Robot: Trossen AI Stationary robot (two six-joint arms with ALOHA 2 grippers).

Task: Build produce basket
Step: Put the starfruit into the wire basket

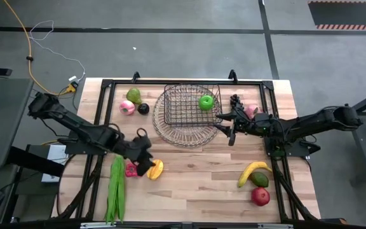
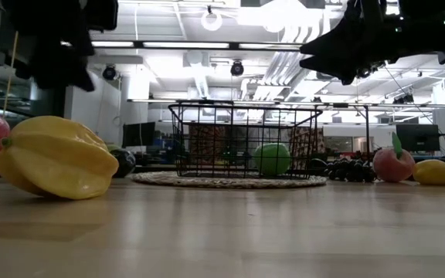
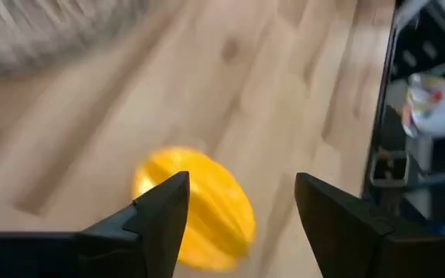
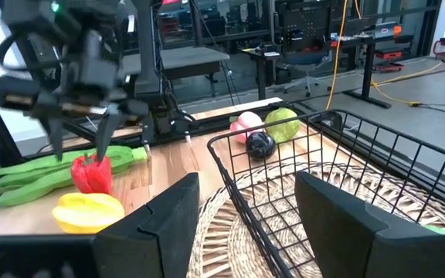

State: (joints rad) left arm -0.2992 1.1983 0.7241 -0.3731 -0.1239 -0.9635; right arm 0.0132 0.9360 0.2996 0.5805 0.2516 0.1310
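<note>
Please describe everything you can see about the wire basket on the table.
The basket is an open mesh of thin dark wire with a squarish upper rim and upright sides. It stands upright on a round, pale woven mat at the far middle of the wooden table. One green apple lies inside, near a far corner. The right tool hovers just beside it, not touching.

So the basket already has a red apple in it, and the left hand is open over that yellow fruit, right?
Not quite: the apple in the basket is green, as the high view shows. The rest holds: the left hand is open over the yellow fruit.
</note>
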